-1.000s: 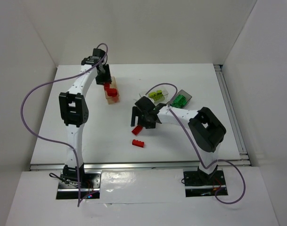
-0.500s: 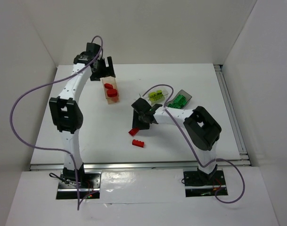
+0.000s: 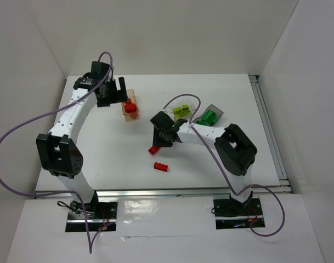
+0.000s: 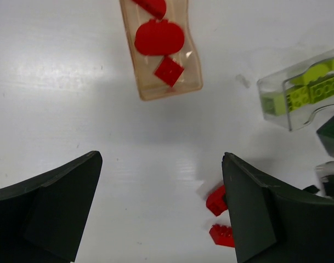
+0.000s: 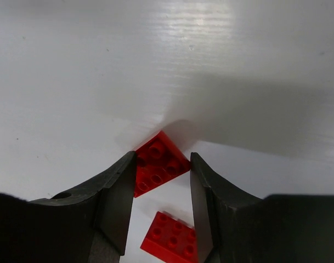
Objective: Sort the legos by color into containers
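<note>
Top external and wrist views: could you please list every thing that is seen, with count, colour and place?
table: one, white.
peach-orange container: one, far side, left of centre; holds red legos, at least three.
clear container: one, near centre; holds yellow-green legos.
dark grey container: one, right of the clear one; holds green legos.
held red brick: one, between the fingers of the right gripper.
loose red brick: one, on the table nearer the arm bases.
left gripper: black, open, empty.
right gripper: black, shut on the held red brick.
</note>
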`<action>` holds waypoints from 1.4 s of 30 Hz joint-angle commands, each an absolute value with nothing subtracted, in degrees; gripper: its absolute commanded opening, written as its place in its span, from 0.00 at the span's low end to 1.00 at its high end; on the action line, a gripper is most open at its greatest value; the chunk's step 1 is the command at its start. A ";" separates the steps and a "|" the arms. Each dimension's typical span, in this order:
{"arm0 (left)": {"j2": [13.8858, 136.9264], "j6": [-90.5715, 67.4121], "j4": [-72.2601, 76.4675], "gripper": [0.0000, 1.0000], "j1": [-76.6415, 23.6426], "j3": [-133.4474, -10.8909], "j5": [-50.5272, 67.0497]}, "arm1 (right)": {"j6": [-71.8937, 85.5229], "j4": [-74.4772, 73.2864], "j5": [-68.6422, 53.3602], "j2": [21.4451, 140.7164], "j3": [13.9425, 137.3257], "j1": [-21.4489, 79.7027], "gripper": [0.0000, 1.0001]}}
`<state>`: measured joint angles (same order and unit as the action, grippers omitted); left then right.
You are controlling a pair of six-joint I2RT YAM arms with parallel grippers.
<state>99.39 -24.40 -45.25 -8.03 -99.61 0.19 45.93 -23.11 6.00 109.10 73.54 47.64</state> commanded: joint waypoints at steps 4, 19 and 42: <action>92.38 -26.54 -44.82 1.00 -7.48 -92.20 -5.00 | 42.63 -24.52 10.02 107.22 81.11 48.16 0.39; 77.97 -32.51 -45.35 1.00 0.00 -77.09 -9.15 | 32.09 -23.47 14.15 129.27 119.51 46.50 0.40; 77.25 -36.04 -40.08 0.90 -14.14 -63.02 -3.87 | 30.32 -7.28 19.42 106.55 88.52 41.66 0.79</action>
